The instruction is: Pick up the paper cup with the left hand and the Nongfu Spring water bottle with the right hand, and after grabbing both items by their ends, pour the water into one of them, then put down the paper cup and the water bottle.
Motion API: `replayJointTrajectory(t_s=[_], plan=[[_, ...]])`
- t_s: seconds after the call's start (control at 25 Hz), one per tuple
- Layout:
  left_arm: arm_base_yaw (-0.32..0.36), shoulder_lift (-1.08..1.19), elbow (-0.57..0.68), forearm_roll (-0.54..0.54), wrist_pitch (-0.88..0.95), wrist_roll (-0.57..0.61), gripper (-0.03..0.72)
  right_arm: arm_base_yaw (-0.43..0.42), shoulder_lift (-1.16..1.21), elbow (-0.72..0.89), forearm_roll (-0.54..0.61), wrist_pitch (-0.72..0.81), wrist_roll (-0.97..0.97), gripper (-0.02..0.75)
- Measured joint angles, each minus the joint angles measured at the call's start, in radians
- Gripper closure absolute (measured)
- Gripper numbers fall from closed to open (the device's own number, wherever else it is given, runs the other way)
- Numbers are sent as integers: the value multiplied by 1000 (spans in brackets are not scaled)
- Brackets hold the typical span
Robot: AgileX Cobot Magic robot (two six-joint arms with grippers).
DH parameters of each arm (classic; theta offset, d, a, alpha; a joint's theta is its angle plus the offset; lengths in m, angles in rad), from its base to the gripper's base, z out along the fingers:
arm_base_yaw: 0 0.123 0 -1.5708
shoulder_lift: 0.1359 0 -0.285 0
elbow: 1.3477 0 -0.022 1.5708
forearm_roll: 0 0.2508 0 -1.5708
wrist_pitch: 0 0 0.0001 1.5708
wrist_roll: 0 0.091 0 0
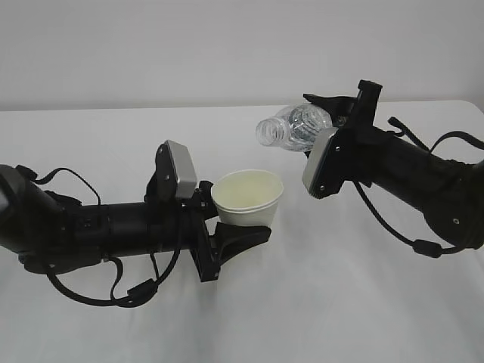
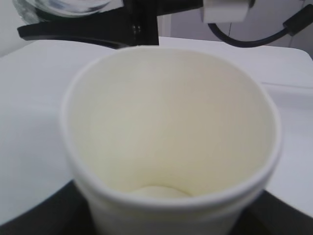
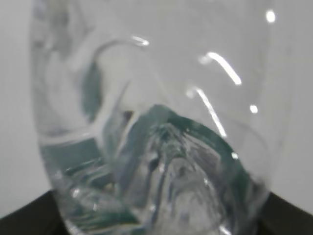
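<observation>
Held by the left hand [image 1: 227, 227], the paper cup [image 1: 248, 198] looks empty inside. Right hand [image 1: 333, 125] fingers squeeze the tipped Nongfu Spring water bottle [image 1: 296, 127], mouth above the cup.

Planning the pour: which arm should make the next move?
Probably right. Its gripper holds the water bottle tipped, mouth near but short of the paper cup, which the left gripper holds upright.
</observation>
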Motion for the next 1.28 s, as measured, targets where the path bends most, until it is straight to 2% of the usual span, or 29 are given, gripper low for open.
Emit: replayJointTrajectory(t_s=[1.28], plan=[[-8, 0, 0, -14, 0, 0, 244, 0, 0, 0, 10, -29, -234, 265]])
